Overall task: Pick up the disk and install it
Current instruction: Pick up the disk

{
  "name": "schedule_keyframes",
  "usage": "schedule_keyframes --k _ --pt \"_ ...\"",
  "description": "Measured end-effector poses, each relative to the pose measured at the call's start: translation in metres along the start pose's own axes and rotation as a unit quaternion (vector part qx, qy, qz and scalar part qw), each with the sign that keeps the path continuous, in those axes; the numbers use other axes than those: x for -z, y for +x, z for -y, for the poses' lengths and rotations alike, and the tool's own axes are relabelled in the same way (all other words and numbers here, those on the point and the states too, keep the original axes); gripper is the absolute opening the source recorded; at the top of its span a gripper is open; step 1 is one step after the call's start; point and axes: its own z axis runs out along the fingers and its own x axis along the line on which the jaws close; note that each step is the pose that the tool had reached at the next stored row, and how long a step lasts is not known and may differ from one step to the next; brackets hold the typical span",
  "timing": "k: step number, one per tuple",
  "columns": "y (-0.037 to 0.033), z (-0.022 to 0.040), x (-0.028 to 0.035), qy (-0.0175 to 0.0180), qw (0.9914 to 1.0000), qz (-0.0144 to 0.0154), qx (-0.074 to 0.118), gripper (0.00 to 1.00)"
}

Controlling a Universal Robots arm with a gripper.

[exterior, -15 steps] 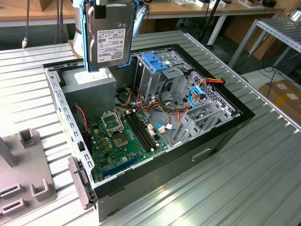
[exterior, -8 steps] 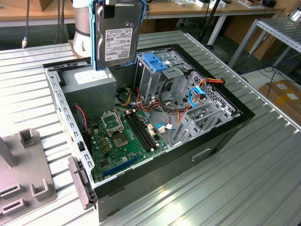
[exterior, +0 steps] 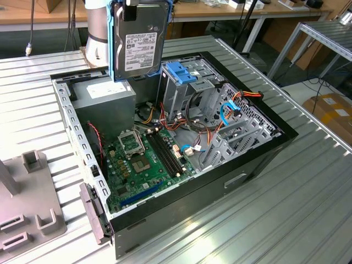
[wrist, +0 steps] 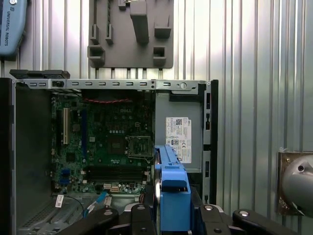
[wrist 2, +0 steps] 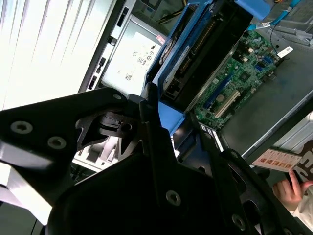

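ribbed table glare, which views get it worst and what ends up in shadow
Second wrist view: the ribbed table blows out to white, and the gripper holding the disk is a dark silhouette. Exterior view: a soft patch of reflection on the table in front of the computer case, disk label evenly lit. First wrist view: bright streaks on the table, motherboard dimmer.

There is one disk [exterior: 140,41]. One open case [exterior: 69,118] holds one motherboard [exterior: 140,165], one power supply [exterior: 107,96] and one cage [exterior: 179,74] with a blue cap. One grey plate [exterior: 27,203] lies on the one bench [exterior: 275,220]. One hand [wrist 2: 288,188] shows in the second wrist view.
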Motion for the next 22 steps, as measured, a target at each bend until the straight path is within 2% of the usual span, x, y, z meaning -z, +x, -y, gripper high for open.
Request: schedule_keyframes --k 5,11,18,20,22 --pt "0.0000 0.0069 0.0000 0.0000 1.00000 0.0000 0.000 0.36" --pt "0.0001 0.0224 0.0000 0.0001 1.00000 0.0001 0.000 0.36" --pt "0.0000 0.0233 0.0001 0.0000 1.00000 0.0000 0.000 0.36" --pt "0.0000 0.0270 0.0001 0.0000 1.00000 0.0001 0.000 0.36" --pt "0.0000 0.0352 0.0002 0.0000 1.00000 0.0000 0.000 0.36"
